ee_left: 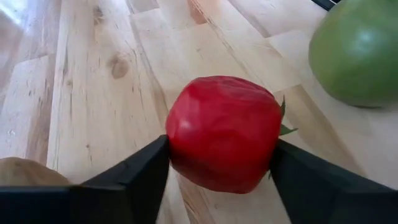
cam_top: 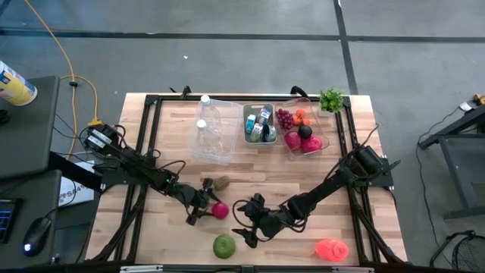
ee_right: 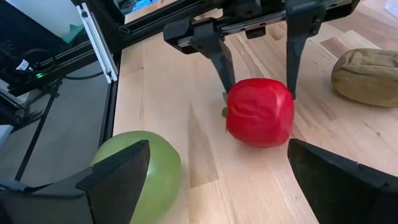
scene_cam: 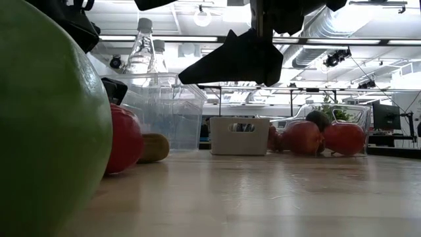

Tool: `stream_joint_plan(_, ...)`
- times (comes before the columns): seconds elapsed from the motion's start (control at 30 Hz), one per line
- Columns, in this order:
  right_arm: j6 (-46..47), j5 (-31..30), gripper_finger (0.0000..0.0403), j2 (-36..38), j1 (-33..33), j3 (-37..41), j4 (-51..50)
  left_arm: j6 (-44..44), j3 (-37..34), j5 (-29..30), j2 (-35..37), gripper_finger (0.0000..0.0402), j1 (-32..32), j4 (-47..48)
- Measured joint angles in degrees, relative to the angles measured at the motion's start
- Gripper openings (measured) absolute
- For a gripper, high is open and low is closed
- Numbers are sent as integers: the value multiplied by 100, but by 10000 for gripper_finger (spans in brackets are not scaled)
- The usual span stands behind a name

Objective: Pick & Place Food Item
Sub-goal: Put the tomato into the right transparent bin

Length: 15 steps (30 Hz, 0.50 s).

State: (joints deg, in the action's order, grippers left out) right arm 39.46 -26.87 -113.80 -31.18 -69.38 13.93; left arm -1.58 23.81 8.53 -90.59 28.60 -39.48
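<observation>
The red fruit [cam_top: 220, 211] is being straddled on the table [cam_top: 303, 171] at lower centre of the high view by the left gripper [cam_top: 209, 209], fingers [ee_left: 134, 174] set against both its sides, so it is clamped though not lifted. The right gripper [cam_top: 248, 225] is being held spread apart just right of it, empty. Bare wood is being left open between the green apple [cam_top: 224, 245] near the bottom edge, the kiwi [cam_top: 221, 183] above, the pink item [cam_top: 331, 248] lower right and the bins [cam_top: 259, 125] along the top.
</observation>
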Motion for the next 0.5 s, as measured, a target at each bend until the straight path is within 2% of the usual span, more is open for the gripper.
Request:
stream_joint_plan(0.17,0,0,368,0,0,0,-2,-12,0,59,0,185,0,-3)
stream_joint_plan(0.37,-8,-54,368,0,0,0,-103,-19,0,58,83,190,0,-247)
stream_joint_plan(0.5,-15,-299,368,0,0,0,-224,-107,2,57,296,200,0,-539)
